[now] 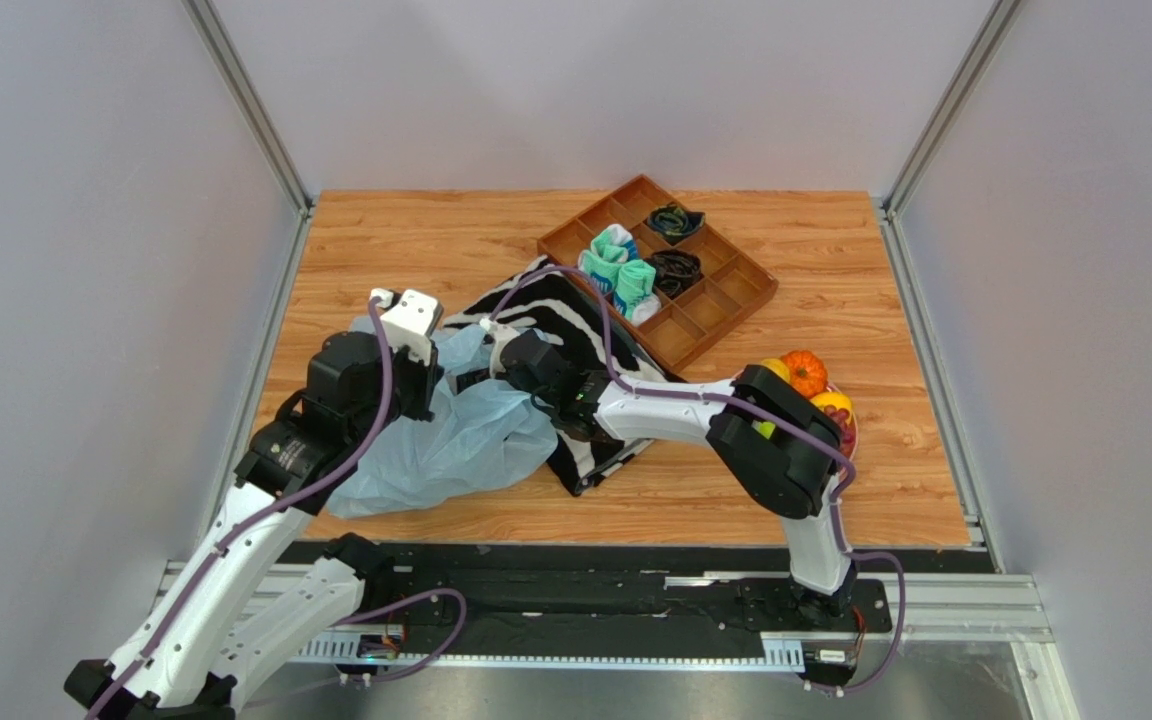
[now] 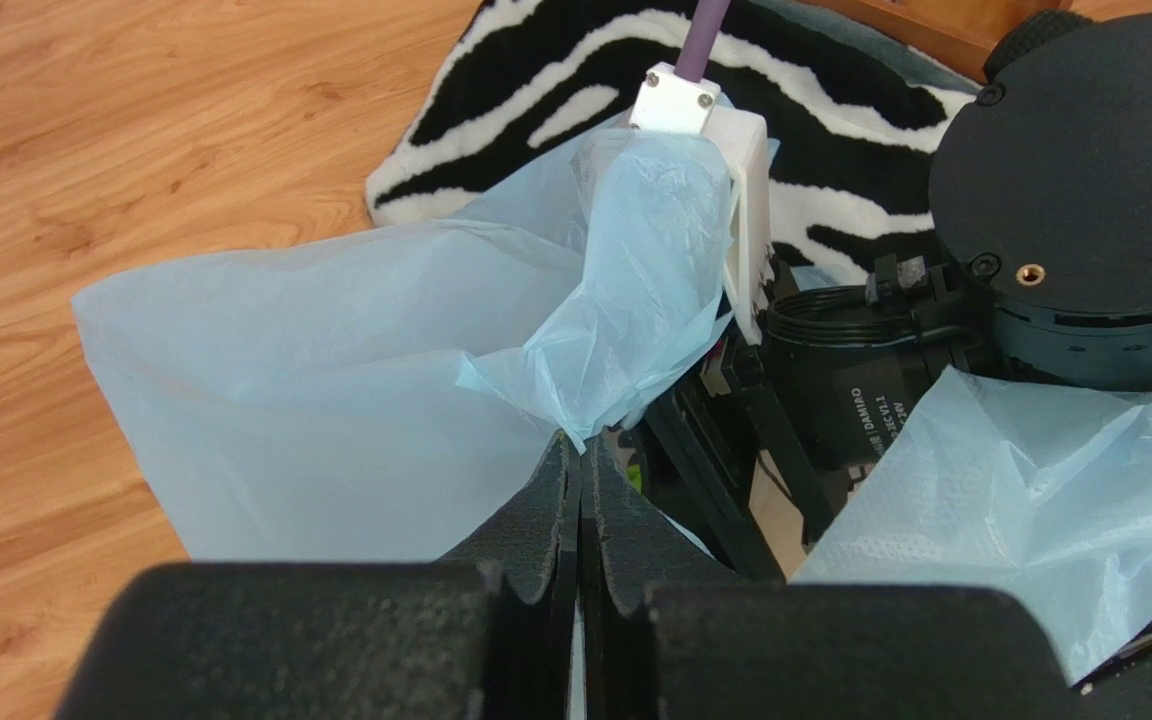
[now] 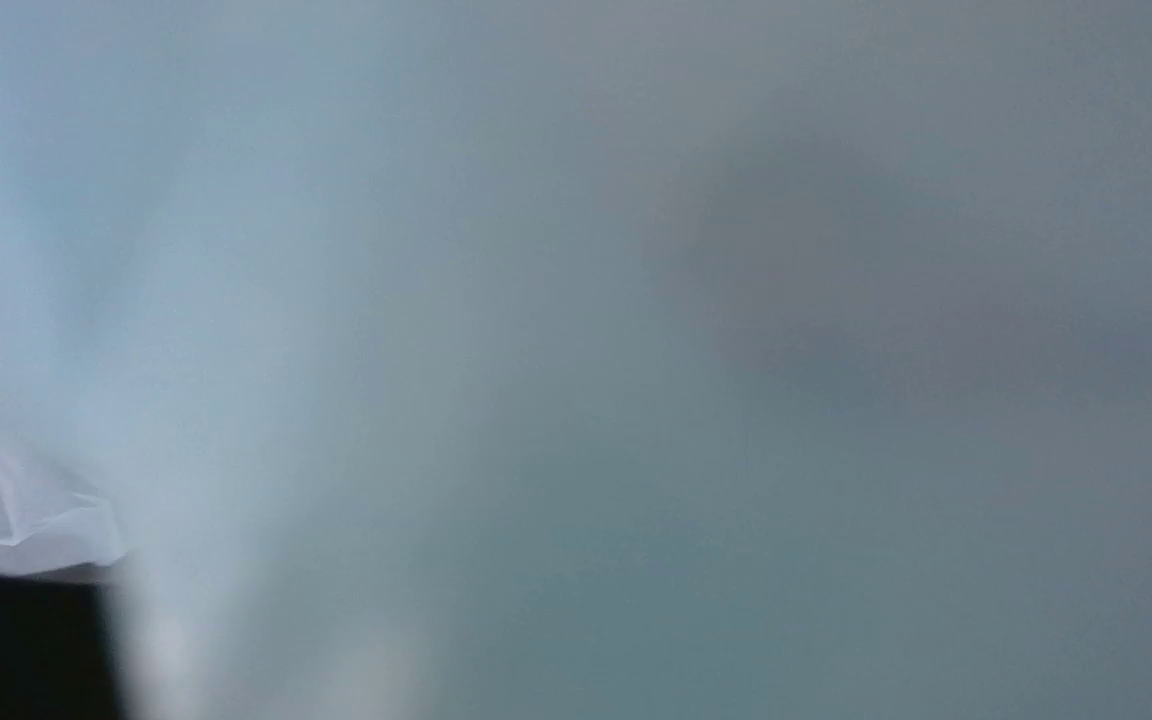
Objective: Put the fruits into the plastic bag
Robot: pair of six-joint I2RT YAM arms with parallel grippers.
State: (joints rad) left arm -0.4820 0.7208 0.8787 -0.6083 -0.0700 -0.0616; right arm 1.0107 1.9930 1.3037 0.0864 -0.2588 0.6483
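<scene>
Left gripper (image 2: 581, 480): fingers pressed together, pinching a fold of the light-blue bag (image 2: 327, 390), which lies crumpled on the table (image 1: 387, 240) at the near left, its edge over the zebra cloth (image 1: 575, 308). Right gripper (image 1: 519, 372): pushed into the bag's mouth, its wrist view filled with blurred blue film, its fingers spread. Fruits (image 1: 808, 375): orange, yellow and red pieces clustered behind the right arm's elbow (image 1: 778, 450), well apart from the bag, near the wooden tray (image 1: 717, 293).
</scene>
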